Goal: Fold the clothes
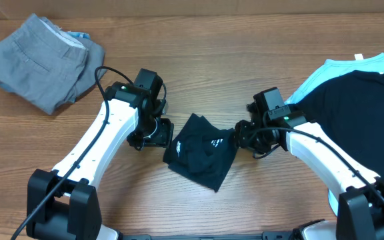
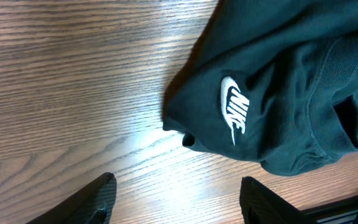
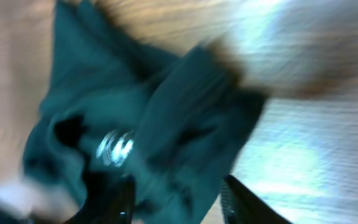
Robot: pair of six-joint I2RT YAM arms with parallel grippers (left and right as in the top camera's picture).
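A dark teal garment [image 1: 201, 152] with a white Nike logo lies crumpled in the middle of the table. My left gripper [image 1: 159, 133] sits at its left edge. In the left wrist view the fingers [image 2: 178, 194] are wide apart over bare wood, empty, with the garment [image 2: 278, 93] just ahead of them. My right gripper [image 1: 243, 137] is at the garment's right edge. The right wrist view is blurred; its fingers [image 3: 176, 198] are apart with a fold of the garment [image 3: 135, 112] lying between them.
Folded grey shorts [image 1: 39, 60] lie at the back left. A black and light-blue shirt [image 1: 359, 100] is spread at the right edge, under the right arm. Bare wood table [image 1: 199, 60] lies behind the garment.
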